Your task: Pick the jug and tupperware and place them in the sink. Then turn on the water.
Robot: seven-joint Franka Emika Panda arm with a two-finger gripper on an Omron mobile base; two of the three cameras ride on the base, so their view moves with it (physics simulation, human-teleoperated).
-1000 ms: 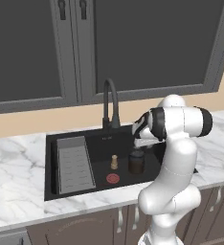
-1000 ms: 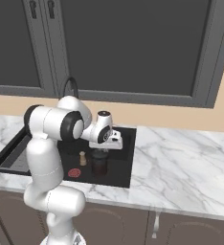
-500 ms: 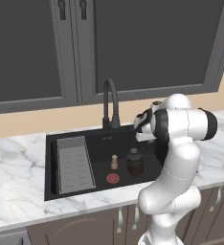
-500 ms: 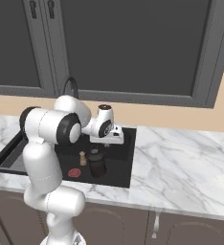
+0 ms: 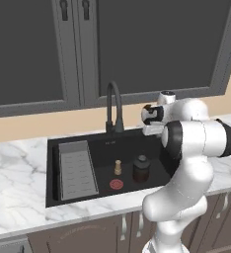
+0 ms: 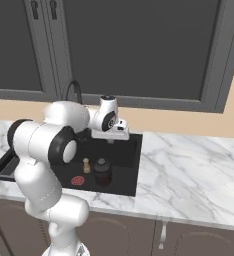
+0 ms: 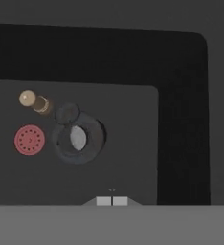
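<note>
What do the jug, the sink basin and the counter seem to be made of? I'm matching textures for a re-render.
Jug: dark brown-black and matte, perhaps ceramic or plastic; no sharp highlights.
Sink: flat black, matte, likely composite or coated metal; hardly any reflection.
Counter: white with grey veining, so it looks like polished marble.

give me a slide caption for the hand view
Shut pincer above the black sink, looking down on the jug.

- sink floor: jug, brass peg, red disc clustered centre; right part bare
- faucet stands at back rim
- worktop right side open
</note>
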